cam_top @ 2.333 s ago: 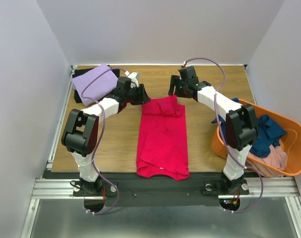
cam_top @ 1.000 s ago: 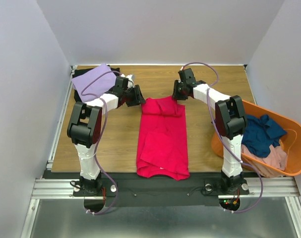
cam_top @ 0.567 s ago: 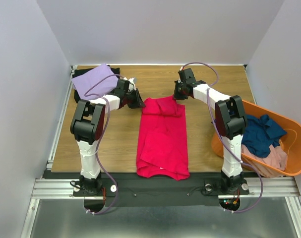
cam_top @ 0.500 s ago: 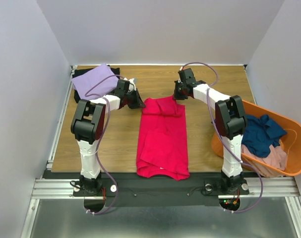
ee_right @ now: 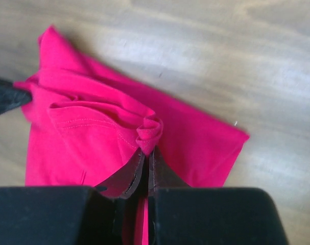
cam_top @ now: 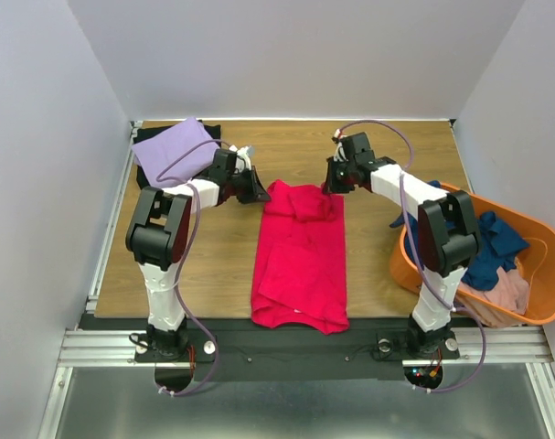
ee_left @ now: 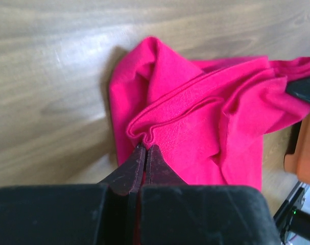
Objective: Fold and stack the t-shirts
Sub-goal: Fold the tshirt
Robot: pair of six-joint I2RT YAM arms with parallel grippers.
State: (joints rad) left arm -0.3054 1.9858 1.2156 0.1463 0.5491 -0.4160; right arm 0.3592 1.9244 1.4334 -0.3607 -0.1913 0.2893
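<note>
1. The wooden table (cam_top: 213,265) fills the middle of the top view. The crimson-pink t-shirt (cam_top: 300,261) lies along its centre, with the collar toward the bottom of the frame and the far end bunched at upper middle.
2. We judge the cloth light, limp and slightly grippy. It will sag and trail instead of holding shape, so both far corners should rise evenly.
3. The orange tub (cam_top: 542,315) at lower right holds a navy t-shirt (cam_top: 492,247) and a dusty pink t-shirt (cam_top: 510,293). A lavender t-shirt (cam_top: 172,151) lies folded at upper left.
4. The left gripper (ee_left: 144,150) has its jaws pressed together on a ridge of the crimson cloth at the upper-left corner. The right gripper (ee_right: 147,150) has its jaws clamped on a small pucker at the upper-right corner.
5. Both pinches look shallow to us, and a bite on the stitched seam would slip less.
</note>
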